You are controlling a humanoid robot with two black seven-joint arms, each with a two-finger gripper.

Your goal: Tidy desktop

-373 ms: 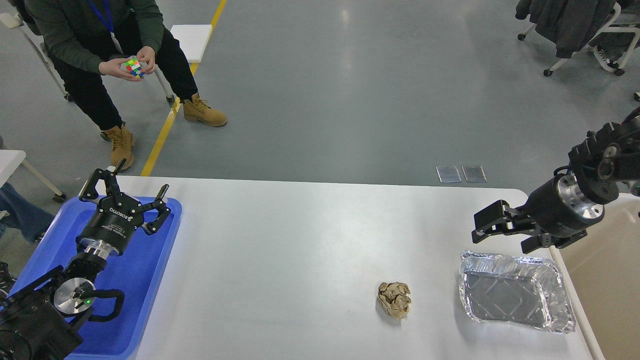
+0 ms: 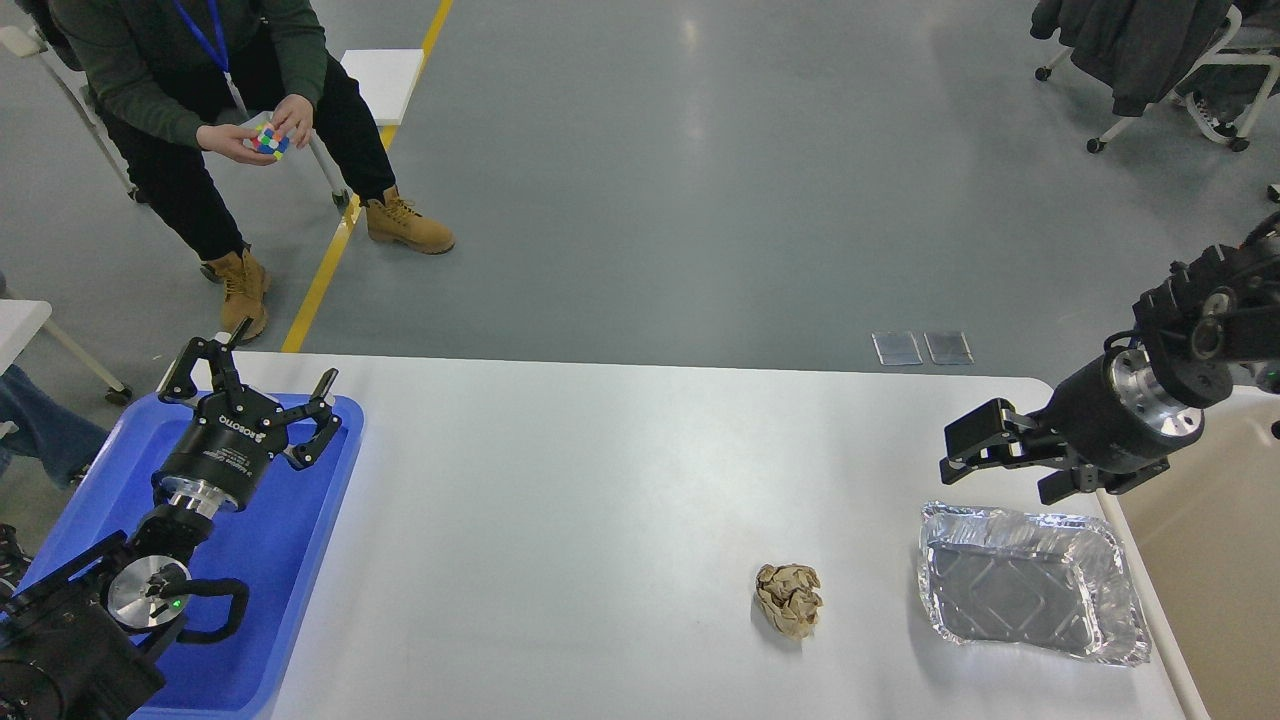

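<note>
The bench is big, white and mostly bare. Two bits of rubbish lie on it near the 4 o'clock corner: a crumpled brown paper ball and, a little to its right, a shiny foil tray.

The right tool hangs high above the bench, near the foil tray. Its fingers are wide open. It holds nothing that I can see. The left tool sits over the blue tray at 9 o'clock, with its fingers spread wide and empty.

I think the step now is to pick up the foil tray. Foil is thin and bends, so a good way is to pinch one rim softly and lift slowly.

The foil tray lies close to the bench's right edge, and a beige bin waits just past that edge. The middle of the bench gives lots of free room.
</note>
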